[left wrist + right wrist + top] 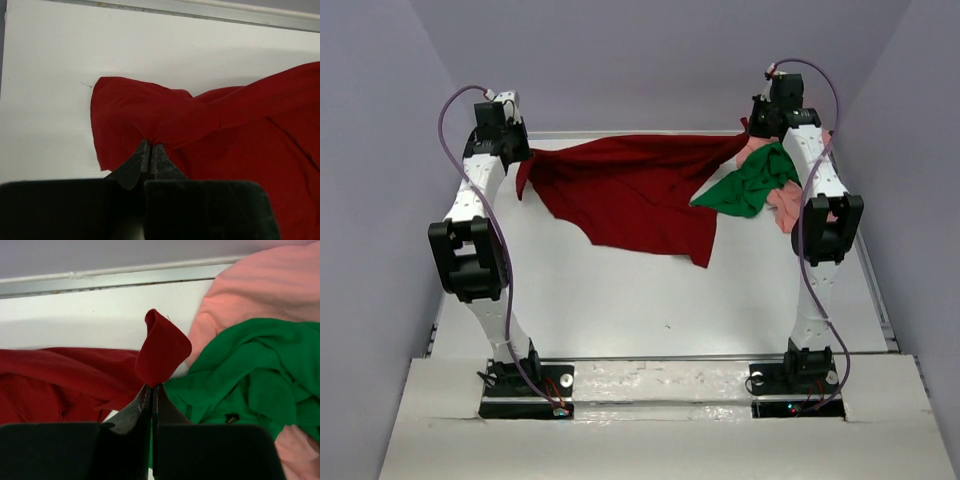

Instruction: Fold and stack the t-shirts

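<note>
Top external view: at the far left of the white table the left gripper is clenched on a bunched fold of the dark red t-shirt, with both fingers pressed together and cloth pinched between the tips. From there the shirt stretches to the right along the far side of the table. Its near part hangs loose and uneven toward the middle, ending in a point. At the far right the right gripper is clamped tight on the shirt's other end, where a small red flap stands up above the fingertips. Just right of that grip lies the crumpled green t-shirt, touching the red one. It rests on top of the pink t-shirt, which shows behind and beside it in the far right corner.
</note>
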